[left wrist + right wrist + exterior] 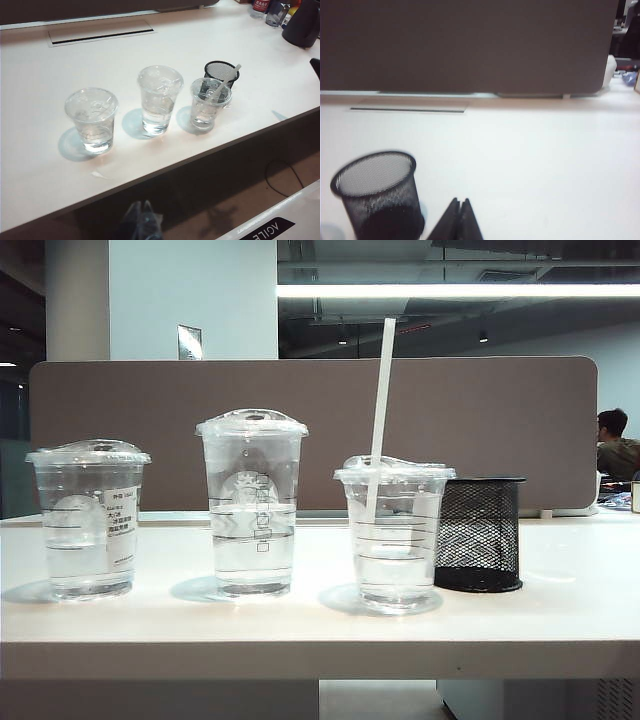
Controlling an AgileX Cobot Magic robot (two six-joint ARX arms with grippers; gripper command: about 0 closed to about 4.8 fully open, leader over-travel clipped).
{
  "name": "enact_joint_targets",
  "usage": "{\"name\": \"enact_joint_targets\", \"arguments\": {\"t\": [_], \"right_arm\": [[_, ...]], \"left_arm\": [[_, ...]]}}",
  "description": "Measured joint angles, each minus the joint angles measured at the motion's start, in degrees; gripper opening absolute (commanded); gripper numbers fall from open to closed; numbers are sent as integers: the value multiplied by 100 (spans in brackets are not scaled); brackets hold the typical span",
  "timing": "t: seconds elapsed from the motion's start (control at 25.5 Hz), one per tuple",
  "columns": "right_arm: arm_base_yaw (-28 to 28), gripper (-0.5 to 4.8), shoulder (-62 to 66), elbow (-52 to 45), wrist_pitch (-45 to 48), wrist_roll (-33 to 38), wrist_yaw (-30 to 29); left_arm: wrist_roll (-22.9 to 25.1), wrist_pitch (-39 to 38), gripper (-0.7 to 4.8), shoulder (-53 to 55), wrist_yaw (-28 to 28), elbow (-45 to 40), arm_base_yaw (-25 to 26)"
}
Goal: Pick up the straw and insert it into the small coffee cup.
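Note:
The white straw point(381, 390) stands in the small coffee cup point(396, 540), leaning slightly and rising well above its clear lid. The left wrist view shows the same straw point(226, 80) sticking out of that cup point(210, 106). Neither arm appears in the exterior view. My left gripper point(142, 204) hangs out past the table's front edge, well back from the cups, its fingertips together and empty. My right gripper point(460, 200) is shut and empty, well above the white tabletop's level, short of the black mesh holder point(375, 195); the cup and straw are out of its wrist view.
A wider cup with a white label point(88, 520) and a tall logo cup point(252, 505) stand left of the small cup, all holding water. The black mesh holder point(479, 535) sits just to its right. A grey partition point(480, 420) closes the table's point(300, 630) far side.

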Motion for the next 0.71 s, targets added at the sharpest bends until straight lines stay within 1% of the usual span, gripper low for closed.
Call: {"name": "enact_joint_targets", "arguments": {"t": [0.2,0.27,0.31,0.43,0.63,0.67,0.71], "right_arm": [[33,-6,-155,-83,-404,24,2],[31,-6,-144,-83,-645,37,111],[24,-5,-144,-83,-1001,39,391],[22,-5,-146,-83,-1416,42,717],[17,-5,-560,-83,-2446,42,782],[17,-5,-837,-83,-2850,42,778],[17,-5,-901,-83,-2881,42,780]], "left_arm": [[0,0,-4,0,0,0,-2],[2,0,-4,0,2,0,-2],[0,0,-4,0,2,0,-2],[2,0,-5,0,2,0,-2],[2,0,-4,0,2,0,-2],[2,2,-5,0,2,2,-2],[0,-2,-4,0,2,0,-2]]}}
